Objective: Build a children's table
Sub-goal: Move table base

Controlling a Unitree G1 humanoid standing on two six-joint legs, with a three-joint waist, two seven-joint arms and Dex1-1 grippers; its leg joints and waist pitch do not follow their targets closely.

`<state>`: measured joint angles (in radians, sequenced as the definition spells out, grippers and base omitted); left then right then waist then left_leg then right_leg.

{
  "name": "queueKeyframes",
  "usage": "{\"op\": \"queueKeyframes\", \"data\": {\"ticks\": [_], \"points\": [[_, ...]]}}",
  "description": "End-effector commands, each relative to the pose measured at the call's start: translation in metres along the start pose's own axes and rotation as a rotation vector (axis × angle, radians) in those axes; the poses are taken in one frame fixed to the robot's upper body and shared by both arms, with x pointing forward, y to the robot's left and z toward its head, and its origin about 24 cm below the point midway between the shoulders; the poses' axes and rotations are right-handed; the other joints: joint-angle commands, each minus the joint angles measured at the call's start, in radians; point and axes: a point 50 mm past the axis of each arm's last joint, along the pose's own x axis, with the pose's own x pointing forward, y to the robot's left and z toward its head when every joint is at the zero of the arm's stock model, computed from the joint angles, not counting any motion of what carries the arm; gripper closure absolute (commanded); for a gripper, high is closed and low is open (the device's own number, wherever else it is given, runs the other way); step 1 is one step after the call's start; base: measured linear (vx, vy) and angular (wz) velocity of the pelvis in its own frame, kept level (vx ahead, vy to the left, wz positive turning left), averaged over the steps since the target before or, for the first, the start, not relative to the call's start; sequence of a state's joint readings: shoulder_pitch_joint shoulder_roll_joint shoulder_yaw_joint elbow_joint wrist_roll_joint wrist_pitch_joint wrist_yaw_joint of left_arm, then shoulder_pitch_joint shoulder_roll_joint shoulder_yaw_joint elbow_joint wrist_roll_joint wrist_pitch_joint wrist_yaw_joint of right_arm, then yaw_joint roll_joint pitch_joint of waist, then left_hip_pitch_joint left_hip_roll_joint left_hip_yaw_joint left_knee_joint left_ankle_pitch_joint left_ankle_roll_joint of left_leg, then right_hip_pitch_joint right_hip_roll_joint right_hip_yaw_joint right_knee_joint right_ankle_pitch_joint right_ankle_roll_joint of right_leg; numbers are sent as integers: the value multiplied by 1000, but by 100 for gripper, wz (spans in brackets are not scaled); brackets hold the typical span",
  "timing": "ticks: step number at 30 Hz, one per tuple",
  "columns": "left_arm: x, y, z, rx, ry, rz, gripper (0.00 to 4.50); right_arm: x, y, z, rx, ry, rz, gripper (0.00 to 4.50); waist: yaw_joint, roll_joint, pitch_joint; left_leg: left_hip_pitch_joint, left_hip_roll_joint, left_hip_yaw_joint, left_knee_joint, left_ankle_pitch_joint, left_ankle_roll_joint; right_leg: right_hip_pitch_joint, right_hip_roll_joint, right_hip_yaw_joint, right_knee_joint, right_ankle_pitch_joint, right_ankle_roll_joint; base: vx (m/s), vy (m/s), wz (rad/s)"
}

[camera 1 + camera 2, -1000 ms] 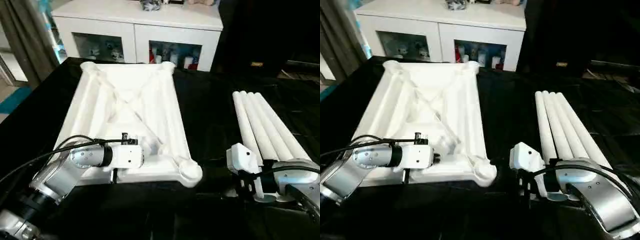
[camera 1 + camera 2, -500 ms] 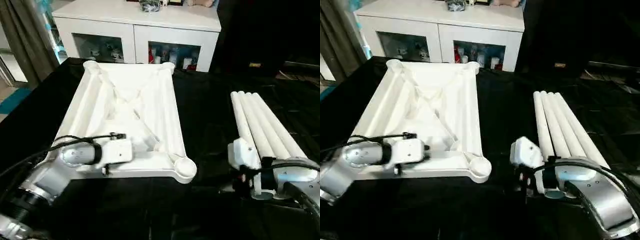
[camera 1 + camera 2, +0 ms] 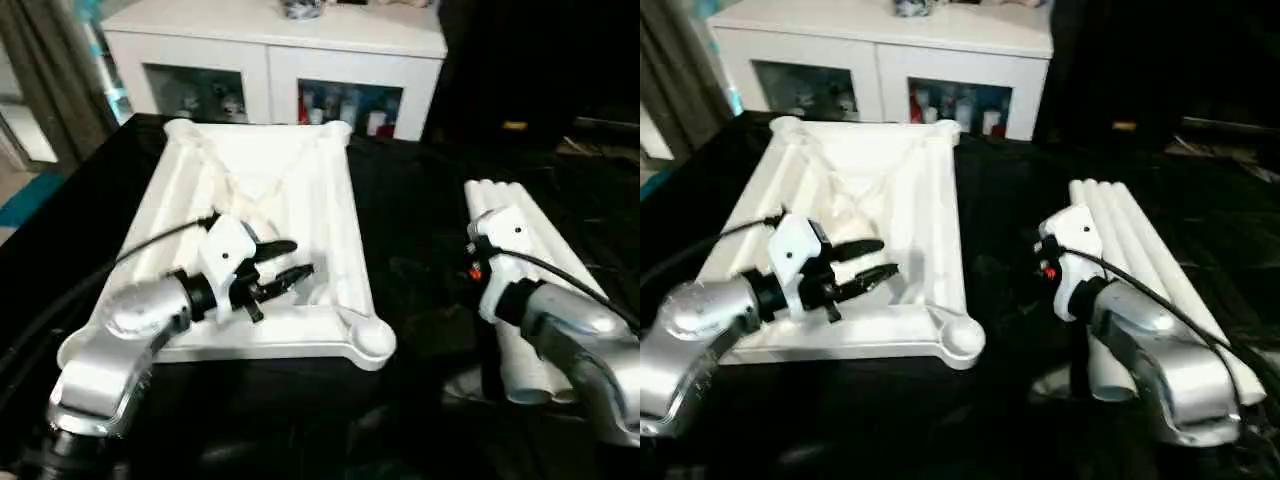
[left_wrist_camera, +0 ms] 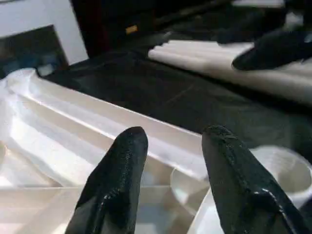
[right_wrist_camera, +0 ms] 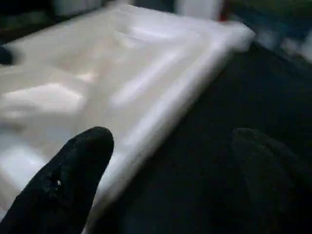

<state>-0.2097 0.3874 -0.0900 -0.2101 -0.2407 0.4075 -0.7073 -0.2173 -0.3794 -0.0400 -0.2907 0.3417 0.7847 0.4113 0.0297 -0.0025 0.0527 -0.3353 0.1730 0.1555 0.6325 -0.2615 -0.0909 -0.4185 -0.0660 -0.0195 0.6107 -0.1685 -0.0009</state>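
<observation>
One white table top (image 3: 260, 230), ribbed underside up, on the left half of the black-sheeted table (image 3: 420, 240); round sockets at its corners, the near right socket (image 3: 373, 338) close to the front edge. Left gripper (image 3: 285, 262) hovers over the top's near end, two black fingers (image 4: 117, 180) apart, nothing between them. A strip of bare black sheet separates the top from the tube legs (image 3: 1120, 230): four counted, lying side by side, parallel, flared ends toward the robot. Right gripper (image 5: 170, 180) sits above the inner edge of the leg bundle, facing the table top across the gap, jaws spread wide and empty. Behind the black table, one white cabinet (image 3: 275, 55) with glass doors, small items inside. Grey curtain (image 3: 50, 80) at far left; dark room at right.
</observation>
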Motion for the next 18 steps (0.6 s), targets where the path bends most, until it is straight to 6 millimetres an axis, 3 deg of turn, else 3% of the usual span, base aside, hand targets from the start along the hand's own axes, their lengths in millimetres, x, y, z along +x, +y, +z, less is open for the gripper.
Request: {"op": "queueKeyframes", "data": {"ticks": [1,2,3,4,5,9,12,14,18], "points": [[1,7,-2,-5,27,86,234,1,-11,0,13,55,-138,10,-1,13,-52,-16,26,-5,-93,-114,0,59,-43,34,-70,-272,-202,0,0,0],[1,7,-2,-5,30,89,234,2,-11,0,11,59,-142,10,-1,13,-52,-16,26,-5,-93,-114,0,59,-43,34,-70,-272,-202,0,0,0],[1,4,-4,6,45,98,234,1,-11,-1,3,93,-178,10,-1,2,-51,-17,26,-4,-93,-105,0,59,-40,37,-73,-271,-187,0,0,0],[3,-1,-3,7,44,79,234,0,-14,-1,11,105,-207,10,2,-1,-52,-18,25,-5,-92,-87,1,61,-40,39,-72,-263,-177,0,0,0],[4,-7,0,-2,34,44,234,0,-17,0,32,111,-229,10,6,4,-54,-17,24,-5,-93,-66,0,61,-40,39,-68,-247,-175,0,0,0],[3,-21,13,-56,-6,-83,234,-1,-31,6,57,134,-315,10,7,7,-55,-17,23,-4,-92,-28,-7,62,-38,37,-58,-168,-197,0,0,0],[1,-28,16,-70,-10,-159,234,-2,-39,6,49,180,-378,10,7,8,-54,-15,21,-2,-92,-35,-10,60,-34,36,-58,-173,-201,0,0,0],[-2,-33,16,-78,13,-216,234,-7,-44,5,24,260,-435,10,5,19,-53,-13,20,-1,-91,-42,-17,60,-33,37,-59,-176,-197,0,0,0],[0,-37,12,-76,44,-245,234,-18,-46,6,89,327,-432,10,6,15,-55,-13,20,-1,-90,-32,-15,65,-32,38,-58,-156,-194,0,0,0]]}}
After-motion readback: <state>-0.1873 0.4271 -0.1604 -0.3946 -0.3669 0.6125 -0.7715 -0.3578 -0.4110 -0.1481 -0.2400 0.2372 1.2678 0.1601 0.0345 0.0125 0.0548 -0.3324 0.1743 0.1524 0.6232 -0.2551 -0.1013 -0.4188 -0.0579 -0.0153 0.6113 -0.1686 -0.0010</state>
